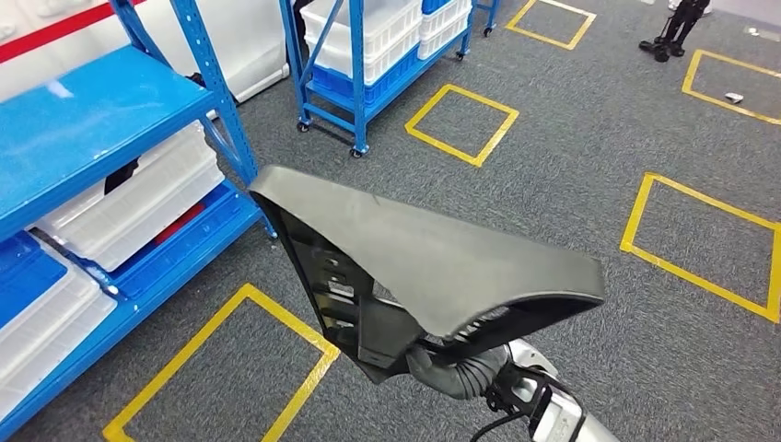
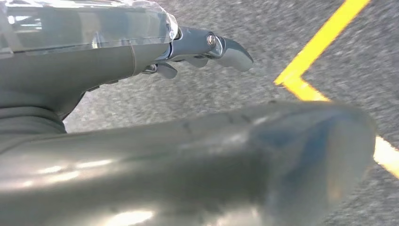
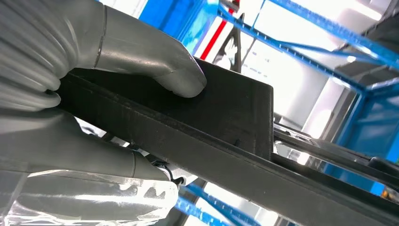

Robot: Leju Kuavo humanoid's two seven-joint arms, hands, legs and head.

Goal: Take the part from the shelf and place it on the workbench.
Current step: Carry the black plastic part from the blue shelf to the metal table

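Right hand (image 3: 94,108) grips the dark part (image 1: 433,262), raised above the floor.
The right fingers (image 3: 155,66) are clamped on the part's edge; the left hand (image 2: 141,52) hangs over the carpet, fingers (image 2: 226,47) loosely curled on nothing. Below lies grey speckled carpet (image 1: 571,166) marked with yellow tape squares (image 1: 460,124). At left stands a blue shelf (image 1: 83,129) with white crates (image 1: 138,198); farther off, a wheeled blue rack (image 1: 368,64).
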